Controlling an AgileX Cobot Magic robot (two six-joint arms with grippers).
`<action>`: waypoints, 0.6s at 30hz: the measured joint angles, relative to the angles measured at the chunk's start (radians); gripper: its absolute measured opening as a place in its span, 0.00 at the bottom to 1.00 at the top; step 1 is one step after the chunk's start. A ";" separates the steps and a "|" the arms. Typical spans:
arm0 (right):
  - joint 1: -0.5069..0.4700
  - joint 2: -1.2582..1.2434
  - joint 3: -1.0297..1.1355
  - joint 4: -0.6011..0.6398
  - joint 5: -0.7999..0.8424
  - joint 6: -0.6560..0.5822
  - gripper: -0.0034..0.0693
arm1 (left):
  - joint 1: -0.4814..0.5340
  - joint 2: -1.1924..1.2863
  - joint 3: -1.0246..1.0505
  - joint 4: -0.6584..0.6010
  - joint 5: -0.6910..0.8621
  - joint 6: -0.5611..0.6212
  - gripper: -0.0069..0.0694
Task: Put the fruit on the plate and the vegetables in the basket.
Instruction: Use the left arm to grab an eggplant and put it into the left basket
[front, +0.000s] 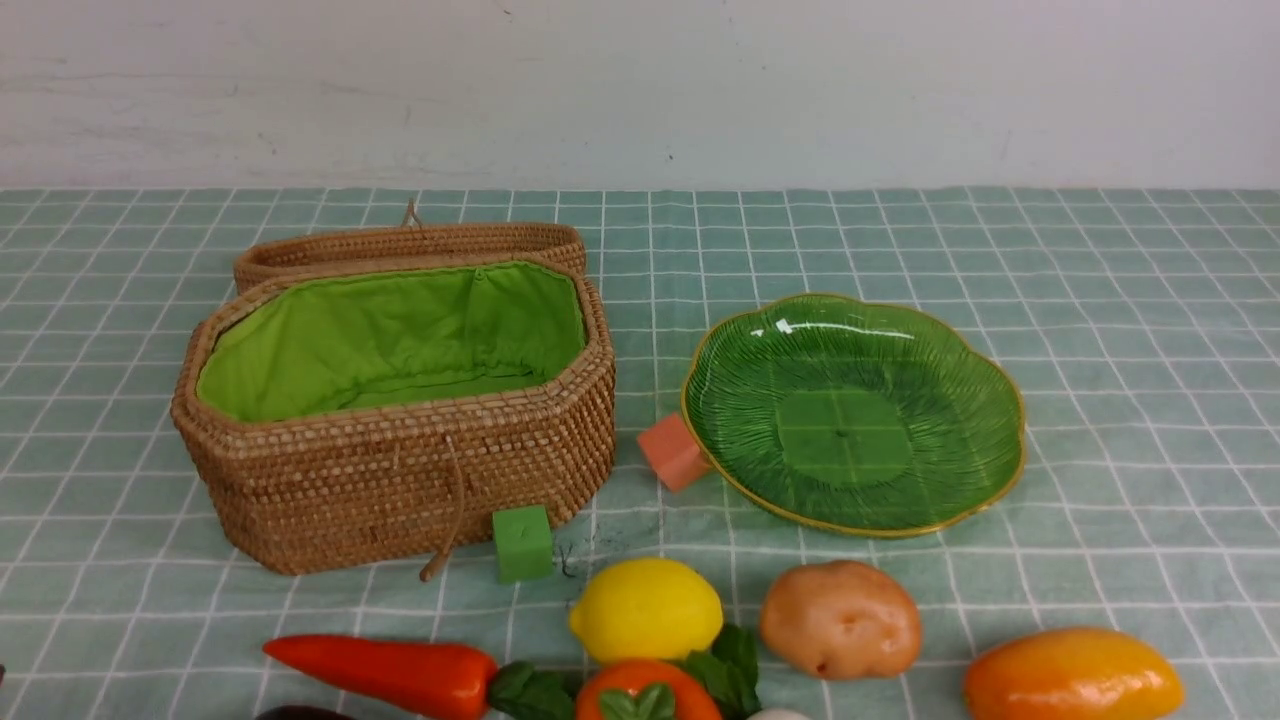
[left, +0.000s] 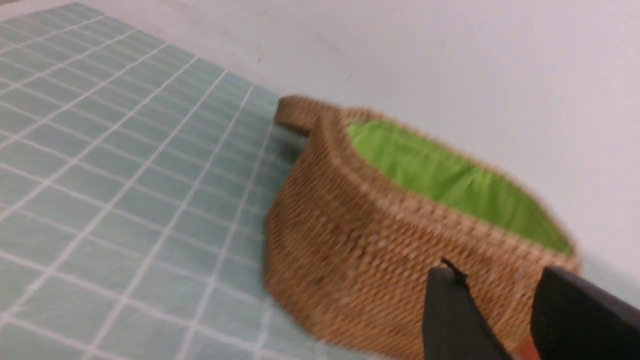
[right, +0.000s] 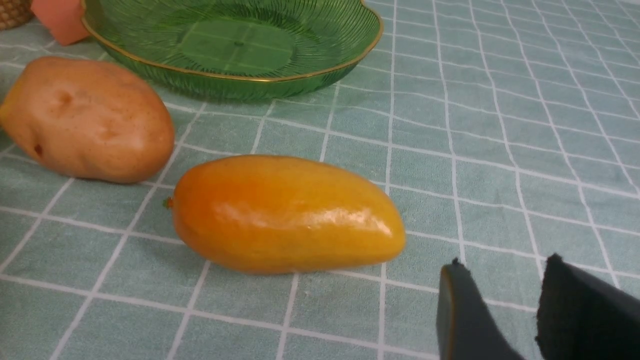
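Front view gives us the table (front: 1100, 300) under a pale green checked cloth. On the left stands the basket (front: 400, 480), its lid (front: 400, 245) thrown back behind it and its bright green lining (front: 380, 340) showing. To its right, well apart from it, sits the plate (front: 850, 410). The fruit and vegetables lie on the cloth nearer to us. The mango (front: 1072, 678) is far right and the carrot (front: 385, 672) lies in front of the basket. The potato (front: 840, 620) and the lemon (front: 646, 608) sit side by side between them. The persimmon (front: 645, 695) is just below the lemon, among green leaves (front: 735, 665) and cut off by the picture's edge. A salmon cube (front: 673, 452) rests against the plate's left rim, and a green cube (front: 522, 543) sits at the basket's front right corner. We see the left pincer (left: 500, 272) well short of the blurred basket wall, its fingers narrowly apart and holding nothing. The right pincer (right: 505, 264) hovers near the mango's end, apart from it, also narrowly parted and empty.
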 joint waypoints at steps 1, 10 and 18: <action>0.000 0.000 0.000 0.000 0.000 0.000 0.38 | 0.000 0.000 0.000 -0.003 -0.009 -0.007 0.40; 0.000 0.000 0.000 -0.001 0.000 0.000 0.38 | 0.000 0.002 -0.136 -0.027 -0.164 -0.083 0.40; 0.000 0.000 0.000 -0.001 0.000 0.000 0.38 | 0.000 0.251 -0.623 0.017 0.416 -0.075 0.40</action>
